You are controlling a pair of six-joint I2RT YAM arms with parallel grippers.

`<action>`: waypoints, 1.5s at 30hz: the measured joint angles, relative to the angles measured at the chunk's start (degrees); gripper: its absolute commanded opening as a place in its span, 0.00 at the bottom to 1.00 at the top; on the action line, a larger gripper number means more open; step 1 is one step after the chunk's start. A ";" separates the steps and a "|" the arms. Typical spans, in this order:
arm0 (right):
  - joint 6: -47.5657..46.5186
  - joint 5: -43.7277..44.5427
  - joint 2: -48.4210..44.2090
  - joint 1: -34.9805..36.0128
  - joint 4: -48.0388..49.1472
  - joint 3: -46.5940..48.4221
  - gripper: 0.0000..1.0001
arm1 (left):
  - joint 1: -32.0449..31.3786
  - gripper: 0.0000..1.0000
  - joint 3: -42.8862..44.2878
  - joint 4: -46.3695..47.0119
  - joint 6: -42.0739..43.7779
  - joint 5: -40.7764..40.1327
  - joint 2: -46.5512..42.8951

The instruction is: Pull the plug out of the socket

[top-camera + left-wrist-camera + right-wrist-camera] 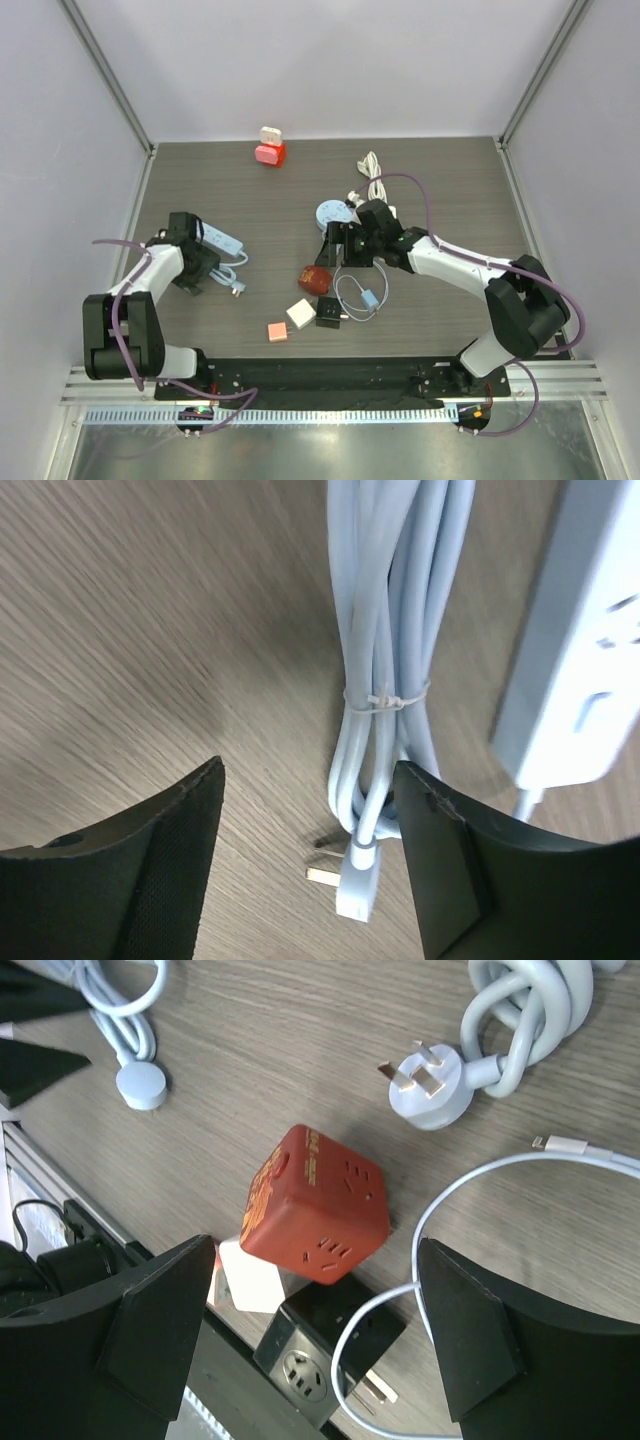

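A small red socket block with a white plug stuck in its top stands at the back of the table, far from both arms. My left gripper is open over a tied white cable bundle. The bundle's bare two-pin plug lies between the jaws, and its white power strip lies beside them. My right gripper is open above a dark red cube socket with nothing plugged into it.
A black cube socket, a white cube, a salmon block and a thin looped white cable lie near the front. A grey three-pin plug with a coiled cord and a round blue disc lie behind.
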 measured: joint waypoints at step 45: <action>-14.36 17.99 29.33 -12.13 22.27 25.35 0.89 | -13.75 0.72 50.66 31.78 -12.70 1.03 47.15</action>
